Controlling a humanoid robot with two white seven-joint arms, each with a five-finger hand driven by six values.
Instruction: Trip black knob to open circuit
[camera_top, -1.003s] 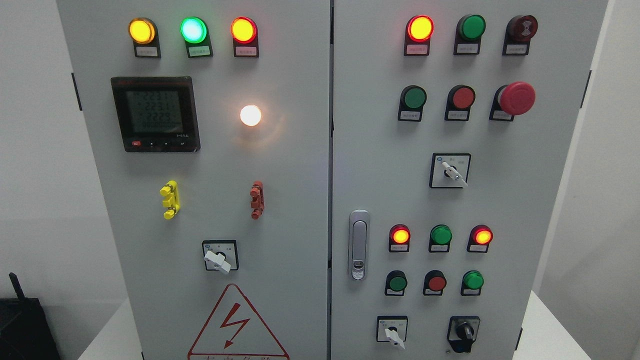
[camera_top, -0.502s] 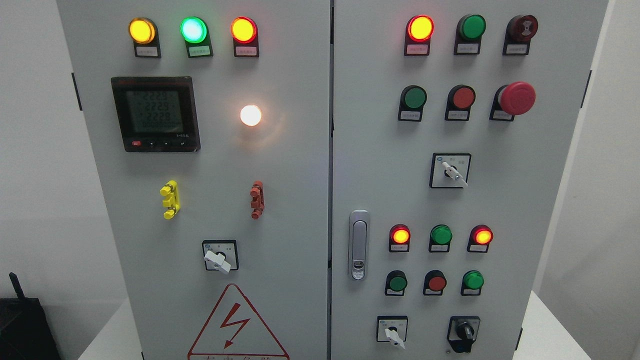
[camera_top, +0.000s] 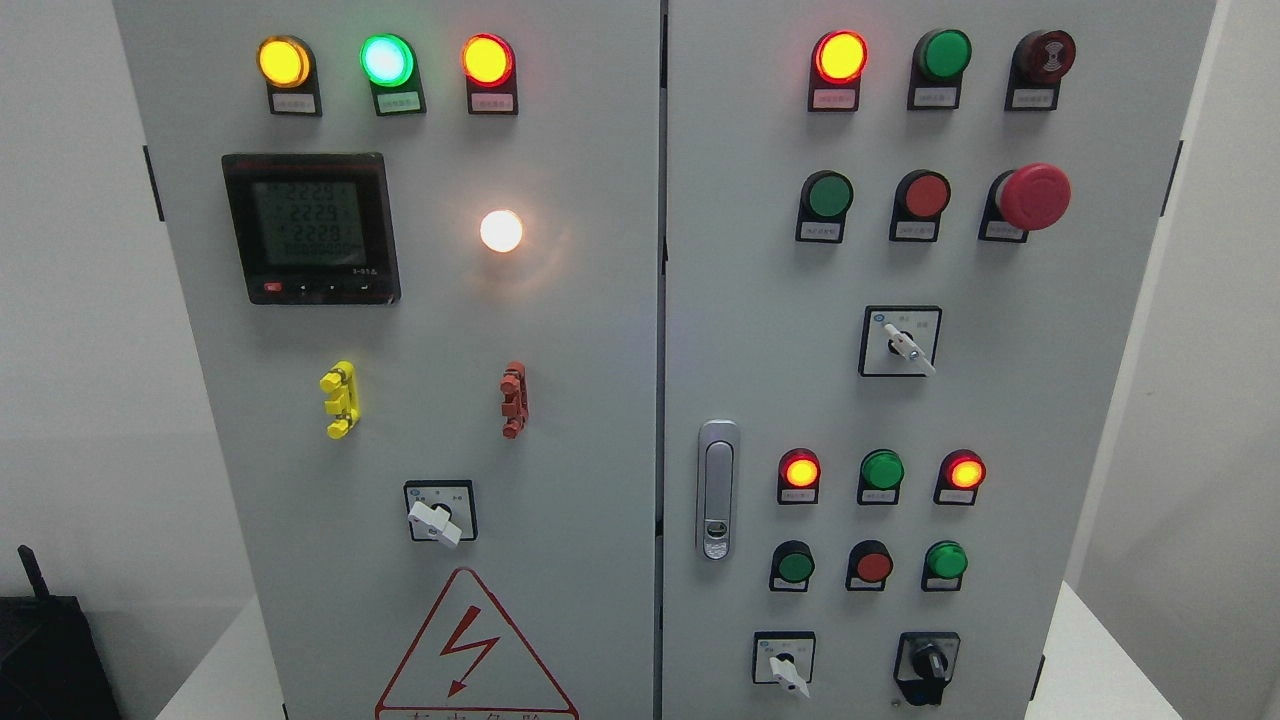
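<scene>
While neither hand nor arm shows in the head view, the state of the fingers cannot be told, and nothing is in contact with the cabinet (camera_top: 600, 400). The black knob (camera_top: 927, 665) sits at the bottom right of the right door, lowest in its column, just right of a white selector (camera_top: 787, 668) and below a green button (camera_top: 945, 560). Its grip runs roughly vertical, with the pointed end down, close to the lower edge of the picture. Several lamps are lit, among them the red lamp (camera_top: 839, 56) at the top of the right door. Because the knob lies right of the middle, the right arm is judged the nearer; a reach would likely come from below and right, with the fingers set across the grip's long axis to turn it. The step in hand appears to be the approach, not yet begun.
</scene>
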